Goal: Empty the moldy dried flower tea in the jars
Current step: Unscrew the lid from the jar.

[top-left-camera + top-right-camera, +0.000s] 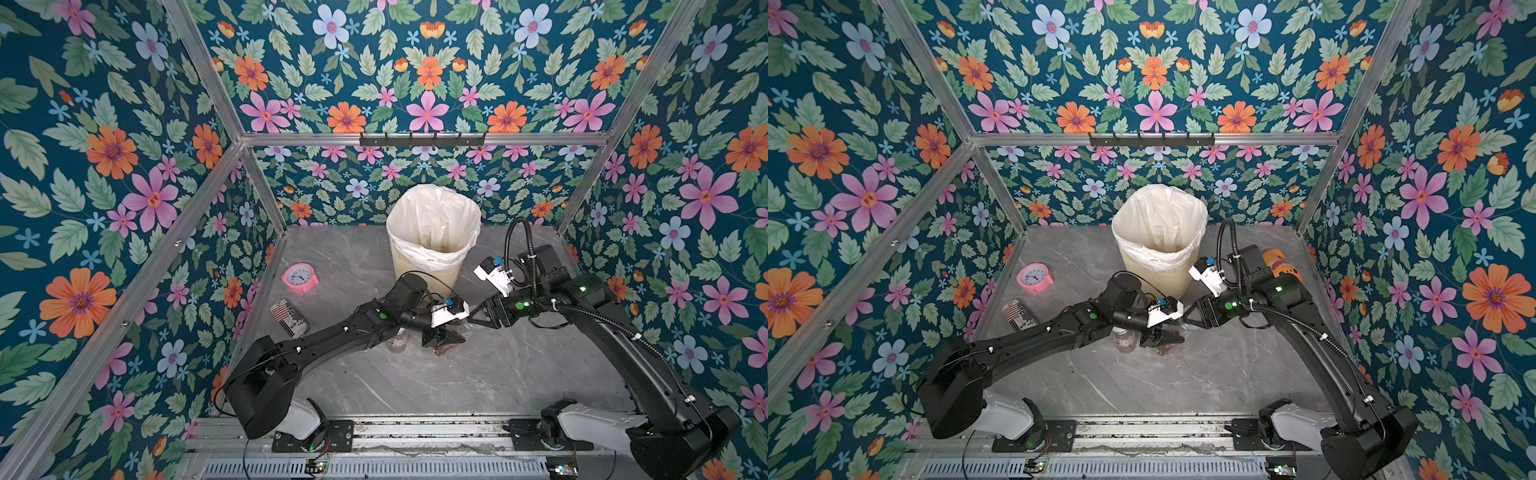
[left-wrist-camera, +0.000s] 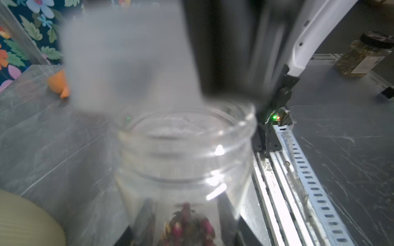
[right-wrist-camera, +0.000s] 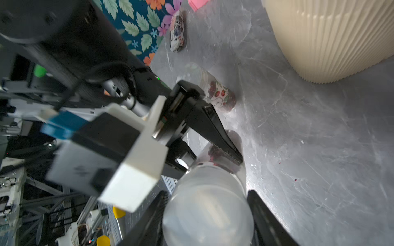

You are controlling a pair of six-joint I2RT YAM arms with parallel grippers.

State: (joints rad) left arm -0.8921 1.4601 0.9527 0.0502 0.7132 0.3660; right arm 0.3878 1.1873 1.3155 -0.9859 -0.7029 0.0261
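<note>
The left gripper (image 1: 444, 337) is clamped on the plain jar (image 2: 183, 161), with the tea (image 2: 187, 225) at its base. The jar's mouth points toward the right gripper (image 1: 471, 322), whose fingers are closed on the clear lid (image 3: 207, 213) (still on the threads). The bin (image 1: 415, 274) stands just behind, so tipping falls to the left arm.

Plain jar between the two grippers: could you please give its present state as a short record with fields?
jar: plain jar, neck threads covered
held by: left gripper, shut on its body
lid: clear lid, still on the neck, in the right gripper
contents: moldy dried flower tea, inside, at the bottom
other jar: labelled jar, on the table, not gripped
bin: lined bin, at the back of the table
</note>
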